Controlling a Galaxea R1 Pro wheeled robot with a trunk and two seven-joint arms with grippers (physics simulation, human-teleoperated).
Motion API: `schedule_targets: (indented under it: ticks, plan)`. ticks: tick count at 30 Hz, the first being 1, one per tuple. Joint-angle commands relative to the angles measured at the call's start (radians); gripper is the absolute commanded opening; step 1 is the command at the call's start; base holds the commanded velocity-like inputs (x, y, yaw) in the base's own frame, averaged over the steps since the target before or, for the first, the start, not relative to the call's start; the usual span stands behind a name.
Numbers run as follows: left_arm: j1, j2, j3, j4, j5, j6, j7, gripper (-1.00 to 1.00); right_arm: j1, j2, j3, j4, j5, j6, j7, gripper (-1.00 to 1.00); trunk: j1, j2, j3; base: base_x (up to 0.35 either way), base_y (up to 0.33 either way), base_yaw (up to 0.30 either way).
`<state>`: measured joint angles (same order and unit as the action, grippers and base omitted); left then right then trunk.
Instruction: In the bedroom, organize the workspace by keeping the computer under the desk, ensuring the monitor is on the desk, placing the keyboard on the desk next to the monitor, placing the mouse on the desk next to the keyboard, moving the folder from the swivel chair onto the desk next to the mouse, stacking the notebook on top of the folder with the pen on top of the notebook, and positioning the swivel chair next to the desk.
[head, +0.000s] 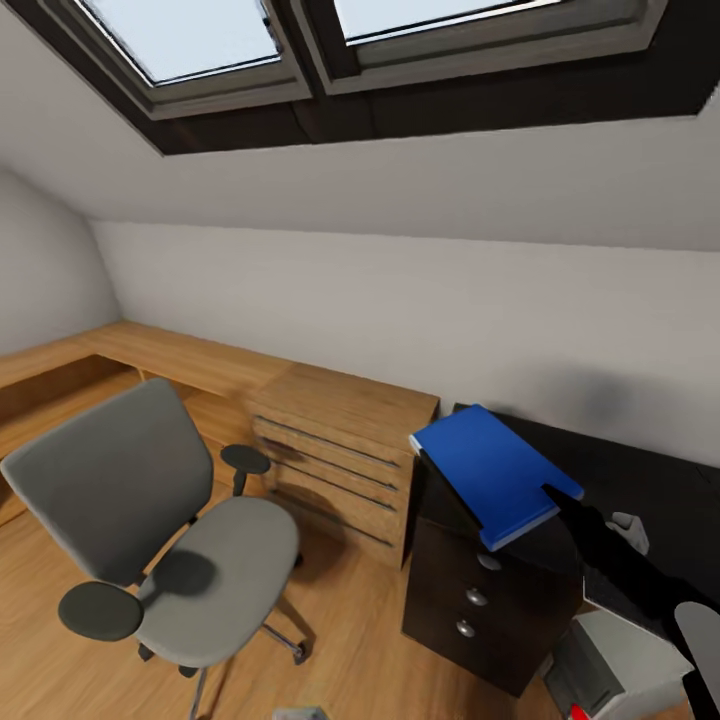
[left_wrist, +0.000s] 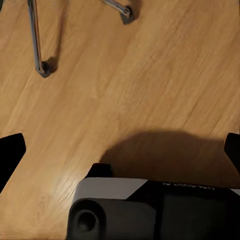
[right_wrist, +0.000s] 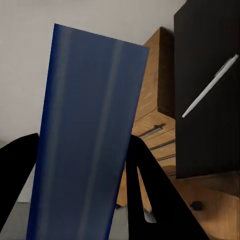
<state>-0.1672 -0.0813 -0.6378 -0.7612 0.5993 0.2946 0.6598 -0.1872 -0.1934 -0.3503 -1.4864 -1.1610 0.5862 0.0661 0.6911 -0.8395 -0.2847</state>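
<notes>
Grey fabric is covering the swivel chair, which is standing on the wooden floor at the left of the head view, with its seat empty and its round armrests sticking out at each side. Behind it a low wooden bench is running along the white wall, and a wooden drawer unit is standing just beside the dark desk.

In the left wrist view the left gripper is being held above the bare floor, with its jaws spread wide and nothing between them; two chair legs are seen near it.

Further to the right, the blue folder is being held over the left end of the desk, above the dark desk drawers. It is tilted, and its long axis is running from the robot down toward the wall side, with the near end higher. The right gripper is closed on this near edge of the folder. In the right wrist view the folder is reaching straight away between the two black fingers, along their direction. A white pen is lying on the desk top, close to the folder. A grey computer is standing under the desk at the lower right.
</notes>
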Motion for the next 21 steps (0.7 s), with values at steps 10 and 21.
schedule_targets:
  ticks: [10, 21]
  plan:
    - [-0.002, 0.001, -0.016, 0.352, -0.021, -0.301, -0.160, 1.00, -0.001, -0.001, -0.004, 0.000, 0.001, 0.006, 0.004, -1.00, -0.023, 0.041, 0.018, 0.000, 0.000, -0.300]
    - [-0.002, 0.001, -0.017, 0.520, -0.019, -0.547, -0.293, 1.00, -0.001, 0.002, -0.006, 0.004, 0.018, -0.001, 0.006, -1.00, -0.023, 0.041, 0.018, 0.000, 0.000, -0.297]
